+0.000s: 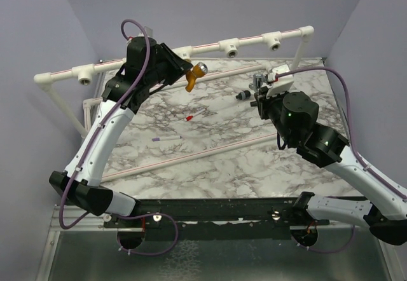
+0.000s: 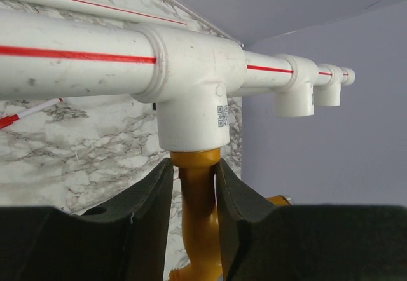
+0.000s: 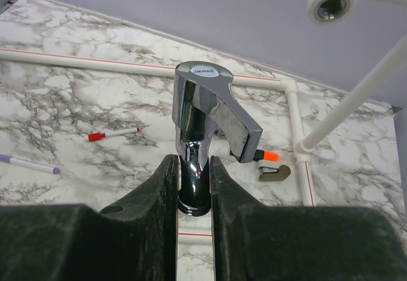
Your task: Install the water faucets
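Observation:
My left gripper (image 2: 194,170) is shut on the mustard-orange faucet (image 2: 198,198). The faucet's threaded end sits at the mouth of a white tee joint (image 2: 191,96) on the pipe rail. In the top view the orange faucet (image 1: 194,76) with its silver knob juts out from the left gripper (image 1: 180,70) at the back left. My right gripper (image 3: 194,166) is shut on the stem of the grey metal faucet (image 3: 206,109), held upright above the marble table. It also shows in the top view (image 1: 261,81). The green faucet is not in view.
The white pipe rail (image 1: 191,51) runs along the back with open tee joints (image 1: 230,46), (image 1: 275,40), (image 1: 84,74). Two of them show in the right wrist view (image 3: 331,1). A red-tipped stick (image 1: 194,114) and a purple-tipped stick (image 1: 165,139) lie mid-table. A small black part (image 1: 241,95) lies near the right gripper.

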